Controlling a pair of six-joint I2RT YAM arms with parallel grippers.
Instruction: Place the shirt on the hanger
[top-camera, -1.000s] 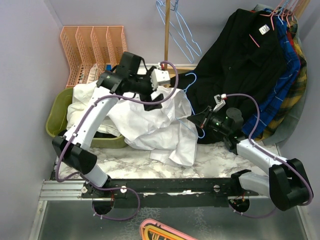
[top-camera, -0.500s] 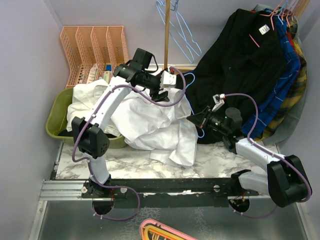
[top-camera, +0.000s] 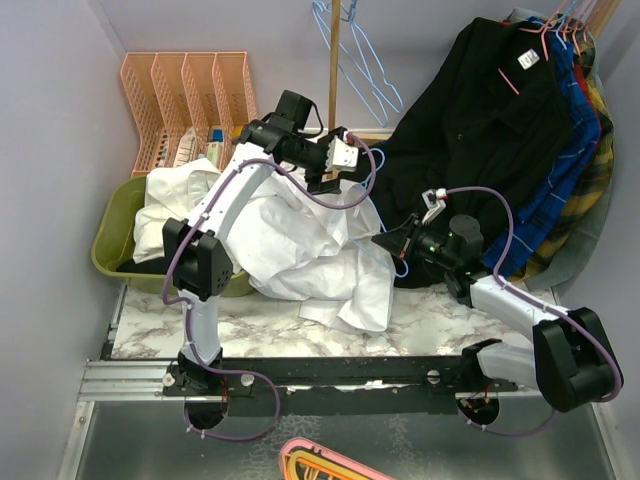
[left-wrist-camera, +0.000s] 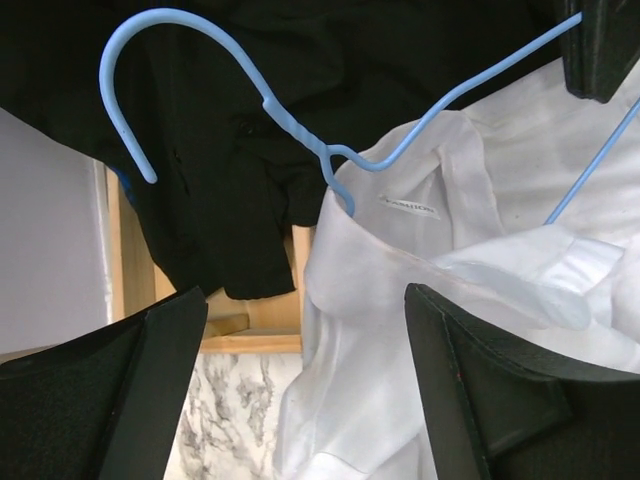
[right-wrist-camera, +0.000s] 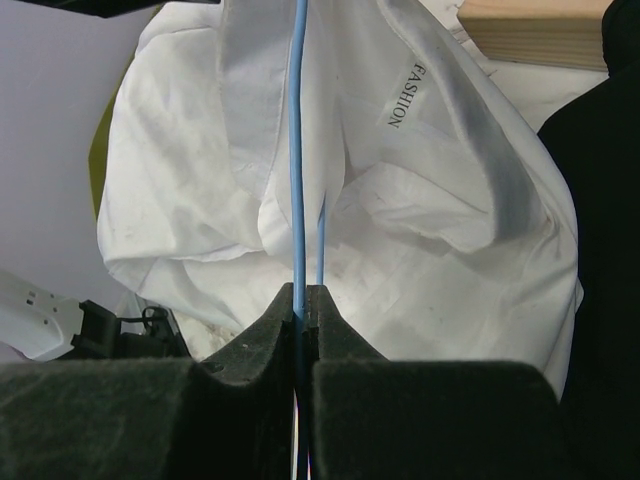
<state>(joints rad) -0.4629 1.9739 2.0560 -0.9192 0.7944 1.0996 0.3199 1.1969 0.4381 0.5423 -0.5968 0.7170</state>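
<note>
- Here, from above, I see the shirt (top-camera: 300, 250) heaped on the marble table (top-camera: 300, 325) between the two arms, its left side spilling over a green tub (top-camera: 108, 235).
- The hanger (left-wrist-camera: 300, 135) is partly inside the shirt. In the left wrist view its hook and twisted neck rise out of the collar (left-wrist-camera: 440, 160), against a black shirt (top-camera: 480, 130) hanging behind.
- The right gripper (right-wrist-camera: 300, 295) is pinched tight on the hanger's blue wire, which runs straight up and away from its jaws into the white cloth.
- The left gripper (left-wrist-camera: 305, 300) hangs with its jaws spread wide and nothing between them.
- The relation that matters: the collar opening and the hanger's neck lie just ahead of and above the left jaws, with the hook off to their upper left. The hanger's long axis runs from that hook down toward the right gripper, so I judge the left arm is the nearer one for pulling cloth over the wire shoulder.
- Writing: the neck label (right-wrist-camera: 402, 105) reads "FASHION" in the right wrist view (in the left wrist view it is too small to read).
</note>
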